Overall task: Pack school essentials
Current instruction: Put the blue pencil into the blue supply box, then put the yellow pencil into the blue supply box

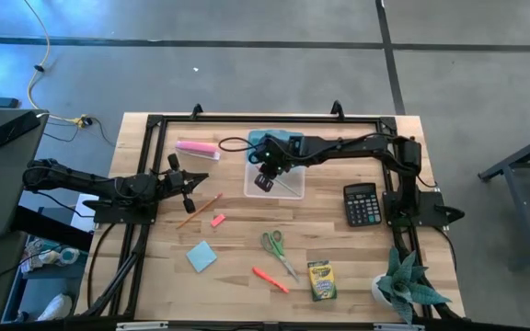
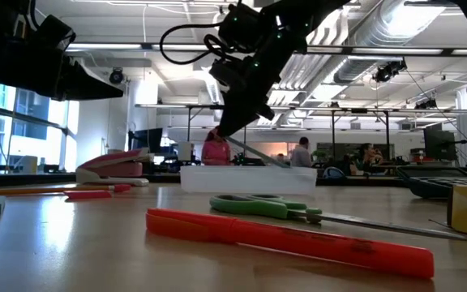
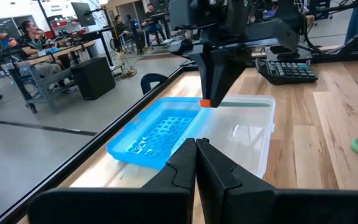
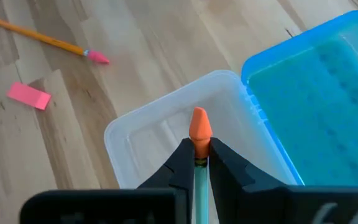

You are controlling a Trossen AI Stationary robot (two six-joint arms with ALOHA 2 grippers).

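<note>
Two fingers of my right gripper (image 4: 199, 163) are pinching a thin green pencil (image 4: 199, 180) just below its orange eraser cap (image 4: 199, 132), and I am hanging it directly above the clear box (image 4: 143, 144), whose blue lid (image 4: 328, 93) is lying open beside it. What matters now is the pencil's long axis against the box: from the low view the shaft is slanting down out of my grip toward the box floor, tip lower than cap, and I am judging that the tip is already inside the walls, though the far end is hard to make out. If I am letting go, the pencil should be tipping along the length of the box rather than across a wall.

My left gripper (image 3: 196, 163) is waiting with its fingers pressed together on nothing, off at the left side of the table and facing the box. The rest of the essentials are lying on the wood nearer the front: an orange pencil (image 1: 199, 211), a pink eraser (image 1: 217, 220), the note pad (image 1: 201, 256), the scissors (image 1: 275, 247), the orange marker (image 1: 270, 279) and the crayon box (image 1: 319, 280). The orange pencil and the eraser are lying closer to my left arm than to my right.
</note>
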